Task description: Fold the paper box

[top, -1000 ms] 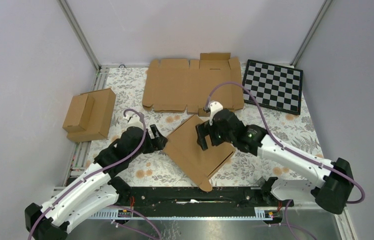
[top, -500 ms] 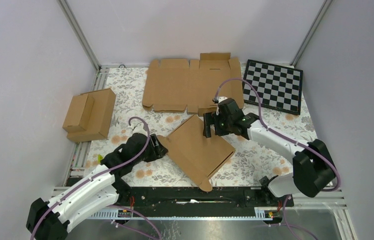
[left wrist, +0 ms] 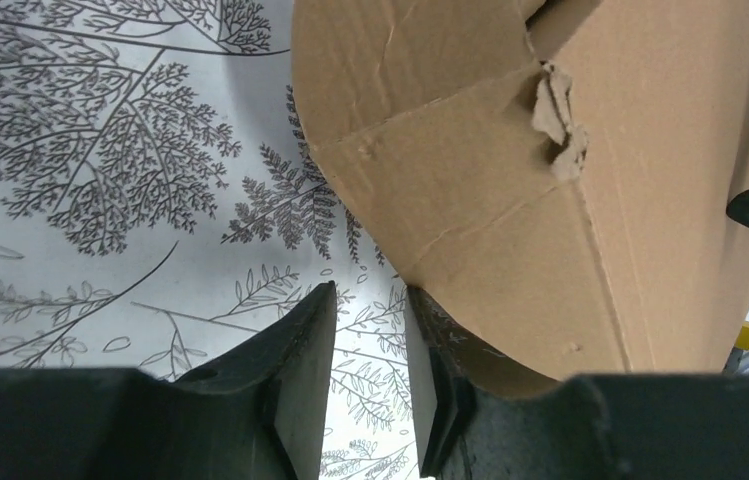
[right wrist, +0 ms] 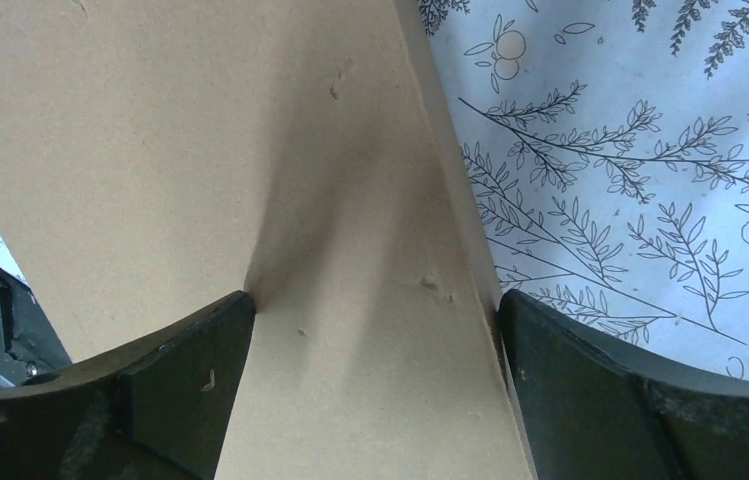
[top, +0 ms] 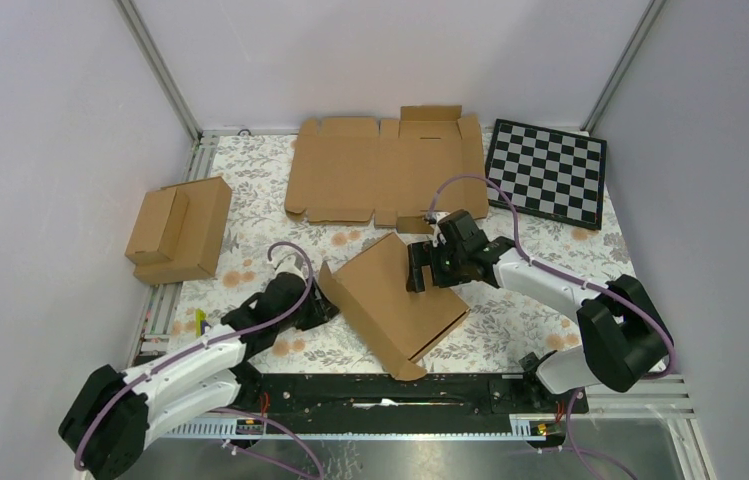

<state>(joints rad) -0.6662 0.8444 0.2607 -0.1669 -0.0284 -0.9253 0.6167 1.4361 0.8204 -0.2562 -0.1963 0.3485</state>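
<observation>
Diagonally on the floral surface (top: 550, 250) lies the paper box (top: 400, 300), its long axis running from far left to near right; both arms reach it. The left pincer (left wrist: 365, 295) sits at the box's left long edge, jaws a narrow gap apart with only cloth seen between them, one finger (left wrist: 440, 400) tucked under the raised flap (left wrist: 430, 150); the right pincer (top: 418, 270), spread wide and gripping nothing, straddles the right long edge. Lifting that flap likely falls to the left arm.

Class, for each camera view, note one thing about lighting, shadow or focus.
Top external: even soft light, everything sharp. Left wrist: the paper box casts a soft shadow on the cloth. Right wrist: a dark shadow runs across the box's middle.
</observation>
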